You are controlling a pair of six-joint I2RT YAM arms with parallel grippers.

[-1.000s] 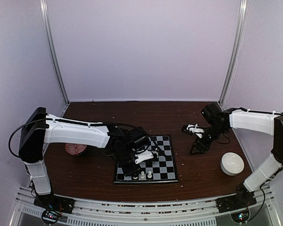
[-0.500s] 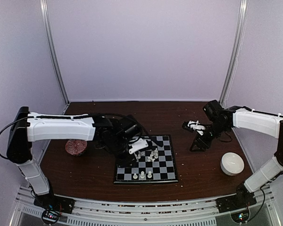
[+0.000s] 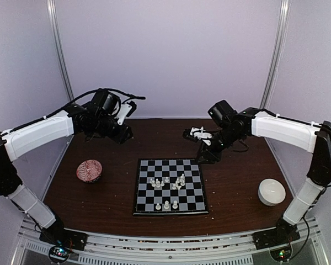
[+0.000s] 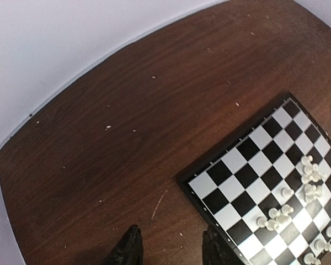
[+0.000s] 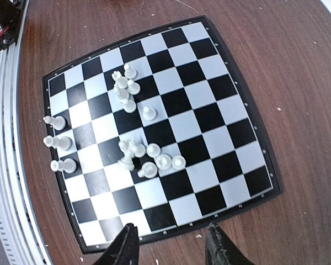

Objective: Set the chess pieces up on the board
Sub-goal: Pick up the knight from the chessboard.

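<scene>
Chess pieces (image 5: pixel 138 149) sit clustered in the middle of the board (image 5: pixel 209 118), with three more standing by its near edge. Left gripper (image 4: pixel 171 251) and right gripper (image 5: pixel 168 245) hover with fingers apart, holding nothing.

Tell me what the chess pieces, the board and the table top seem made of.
Chess pieces: cream moulded plastic by the look, smooth, faintly glossy. Board: thin and flat, probably plastic or printed card, matte squares, black rim. Table top: dark wood or wood-grain laminate; streaky grain shows, which one I cannot tell.
</scene>
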